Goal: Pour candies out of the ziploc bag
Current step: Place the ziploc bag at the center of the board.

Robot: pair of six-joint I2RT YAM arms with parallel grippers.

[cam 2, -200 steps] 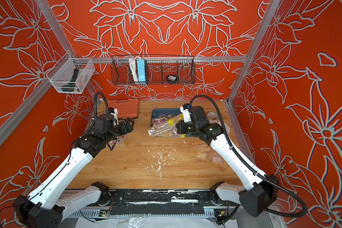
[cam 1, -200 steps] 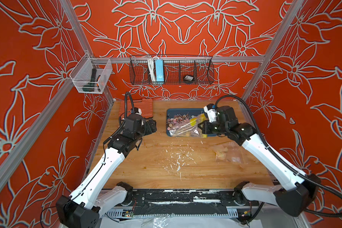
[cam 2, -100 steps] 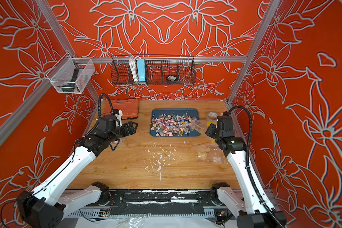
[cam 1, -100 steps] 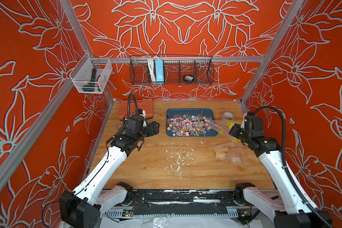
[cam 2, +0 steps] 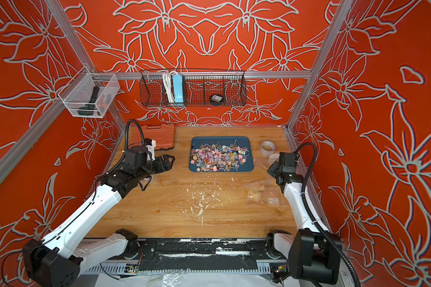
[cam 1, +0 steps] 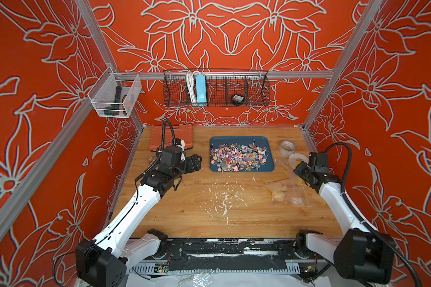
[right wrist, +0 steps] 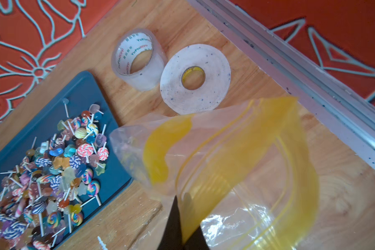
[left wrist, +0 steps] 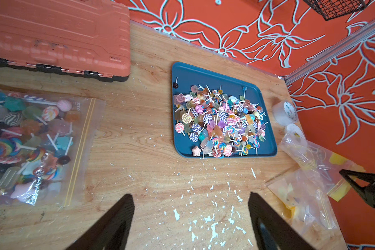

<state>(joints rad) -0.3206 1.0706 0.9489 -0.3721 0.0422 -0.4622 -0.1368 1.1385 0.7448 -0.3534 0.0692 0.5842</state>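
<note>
Orange-red walls with pale flower outlines; scuffed wooden tabletop (cam 1: 209, 218) below. Near the back, shallow dark-blue plastic tray (cam 1: 218, 143), heaped with tiny multicoloured lollipop candies (cam 1: 239, 159) on white sticks. Right gripper (right wrist: 181, 205): clamped tight on the clear ziploc bag with yellow zip strip (right wrist: 236, 155), held up to the right of the tray, near a clear tape roll (right wrist: 136, 60) and a white tape roll (right wrist: 195, 78). Looks emptied; impossible to rule out a stray candy inside. Left gripper (left wrist: 189, 198): spread wide, holding nothing, above bare wood left of the tray. Close by, beside an orange plastic tool case (left wrist: 59, 36), second clear zip bag (left wrist: 30, 140), flat on the table and full of candies. Judged: pour done for the held bag; left, at most, setting it down by the crumpled clear bags (cam 1: 289, 196), perhaps emptying the full one.
</note>
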